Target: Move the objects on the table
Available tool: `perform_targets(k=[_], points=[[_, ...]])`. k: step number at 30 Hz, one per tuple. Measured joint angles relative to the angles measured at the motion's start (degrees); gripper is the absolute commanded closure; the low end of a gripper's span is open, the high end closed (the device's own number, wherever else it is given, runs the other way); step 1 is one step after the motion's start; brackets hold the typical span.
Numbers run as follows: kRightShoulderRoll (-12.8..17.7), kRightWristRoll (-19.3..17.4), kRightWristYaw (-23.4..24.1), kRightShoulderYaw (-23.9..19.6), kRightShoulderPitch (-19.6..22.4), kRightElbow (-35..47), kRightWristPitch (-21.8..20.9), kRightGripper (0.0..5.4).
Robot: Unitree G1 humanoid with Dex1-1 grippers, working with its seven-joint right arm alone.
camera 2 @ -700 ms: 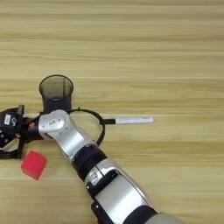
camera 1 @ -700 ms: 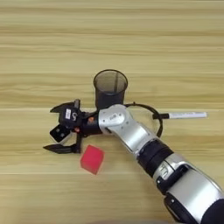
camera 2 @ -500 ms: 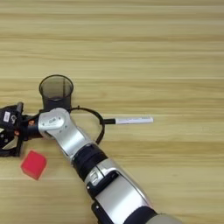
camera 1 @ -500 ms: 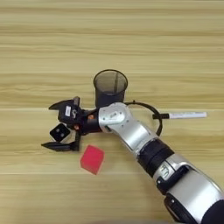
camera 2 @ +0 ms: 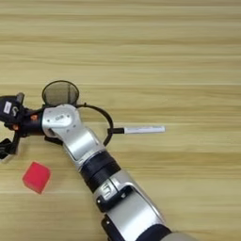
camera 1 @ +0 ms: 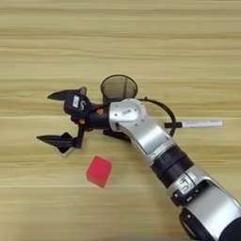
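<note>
Nearest to us, low on the table (camera 1: 42,207), our silver forearm (camera 1: 150,141) comes in from the bottom right and reaches up and left across the wood. Just ahead of it lies the red cube (camera 1: 99,171), free on the surface, below and a little right of our right gripper (camera 1: 54,117) and apart from it. The gripper's two black fingers stand wide apart, one tip pointing left at the upper side and the other (camera 1: 49,139) lower down; at that lower finger we see a small dark-faced thing (camera 1: 65,143), probably the small white cube, touching or just beside the finger, though we cannot tell whether it is held. Further back, the white marker with black cap (camera 1: 197,124) lies flat to the right of our arm, well apart from the gripper. Beyond the wrist stands the black mesh cup (camera 1: 119,88), upright and seemingly empty. We judge the task barely begun: nothing is clearly gripped, and cube, marker and cup all await moving.
</note>
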State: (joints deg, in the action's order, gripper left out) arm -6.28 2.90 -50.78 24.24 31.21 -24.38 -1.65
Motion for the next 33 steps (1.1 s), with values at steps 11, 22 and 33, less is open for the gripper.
perform_targets(k=[11, 22, 33], points=[[4.4, -7.8, -0.8, -5.1, -2.3, 19.9, 9.7, 0.03], [10.0, -14.1, 1.0, -13.9, -1.8, 24.1, 13.6, 0.03], [13.4, -14.7, 3.2, -18.7, 0.4, 18.1, 11.7, 0.03]])
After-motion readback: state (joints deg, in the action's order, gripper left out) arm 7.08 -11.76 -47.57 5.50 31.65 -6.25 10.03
